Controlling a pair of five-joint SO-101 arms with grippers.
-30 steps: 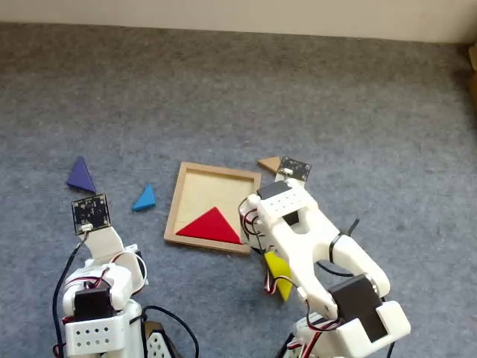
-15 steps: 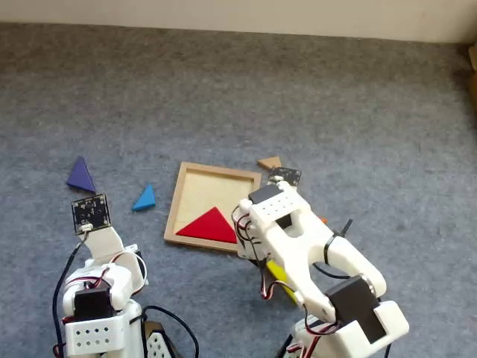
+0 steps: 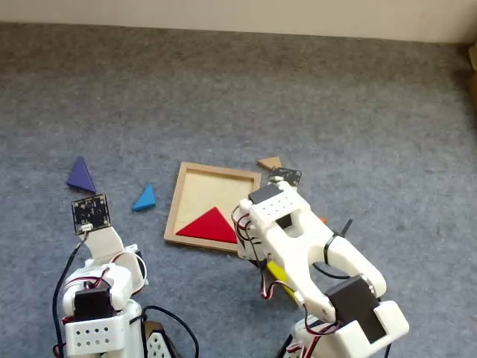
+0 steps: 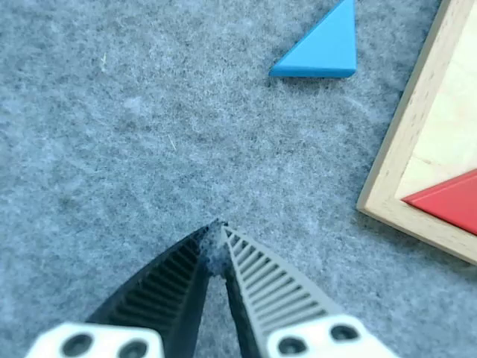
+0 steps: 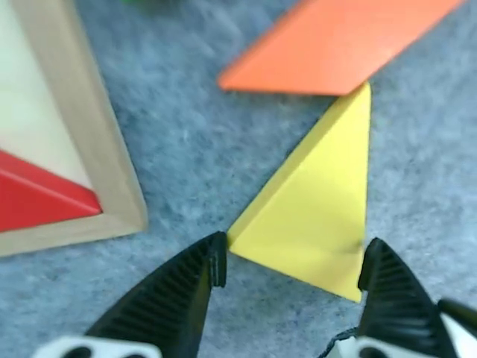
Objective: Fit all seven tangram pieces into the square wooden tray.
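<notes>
Right gripper: fingers spread wide and gripping nothing. They straddle the yellow triangle.
Yellow triangle: flat on the grey carpet between the right fingers. One tip is at its sharp corner and the other by its opposite edge; whether either touches it I cannot tell.
Orange piece: beyond the right fingertips, meeting the yellow triangle's far corner.
Wooden tray: outside the gap, beside one right finger, with its corner near that tip.
Red triangle: inside the tray, against the rim nearest the right fingers.
Left gripper: fingers pressed together with nothing between them, over bare carpet.
Blue triangle: ahead of the left fingertips, well apart, just beside the tray's outer edge.
Dark blue triangle: on the carpet, farther from the left fingers than the blue one.
Tan piece: just outside the tray's far corner.
</notes>
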